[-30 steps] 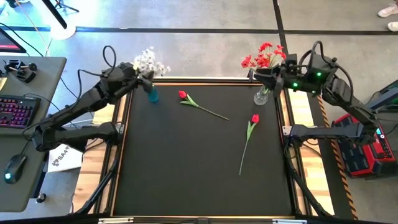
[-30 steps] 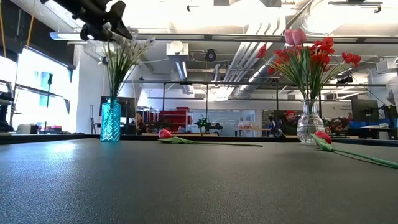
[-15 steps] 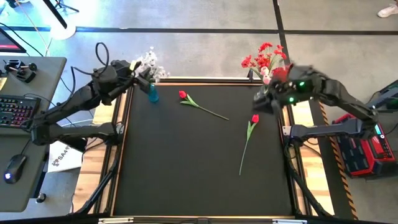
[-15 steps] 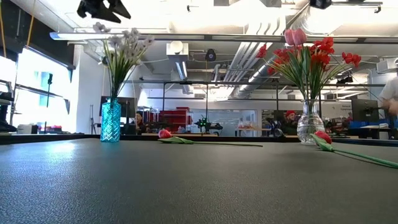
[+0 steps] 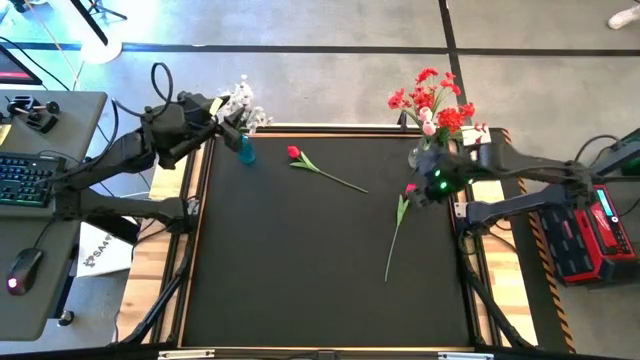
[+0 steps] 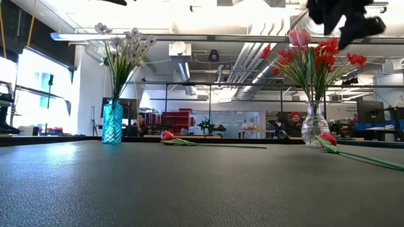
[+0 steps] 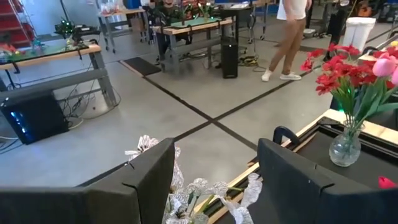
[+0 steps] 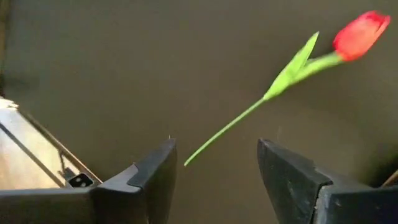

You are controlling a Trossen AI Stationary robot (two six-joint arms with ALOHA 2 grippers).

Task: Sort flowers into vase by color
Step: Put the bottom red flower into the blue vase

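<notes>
White blossom sprays [image 5: 244, 98] stand in a blue vase [image 5: 246, 152] at the table's far left. Red sprays with a pink tulip [image 5: 430, 95] stand in a clear glass vase [image 6: 314, 125] at the far right. Two red buds on green stems lie flat on the black mat: one [image 5: 293, 152] at the far middle, one [image 8: 360, 34] on the right. My left gripper [image 7: 216, 146] hangs open, high above the white blossoms [image 7: 186, 199]. My right gripper [image 8: 216, 144] is open and tipped down over the right bud's stem [image 8: 249, 115], well above it.
The mat [image 5: 300, 260] has a raised wooden rim [image 5: 200, 200] on its sides. A desk with a keyboard [image 5: 25, 180] and mouse stands left of the table, and a red case [image 5: 590, 235] right of it. A person [image 7: 292, 37] walks far off in the room.
My left gripper has risen from the white blossoms, out of the top of the low view. My right gripper has come down from beside the red bouquet toward the table's near edge, tipping from level to pointing down over the right red bud. No flower has moved.
</notes>
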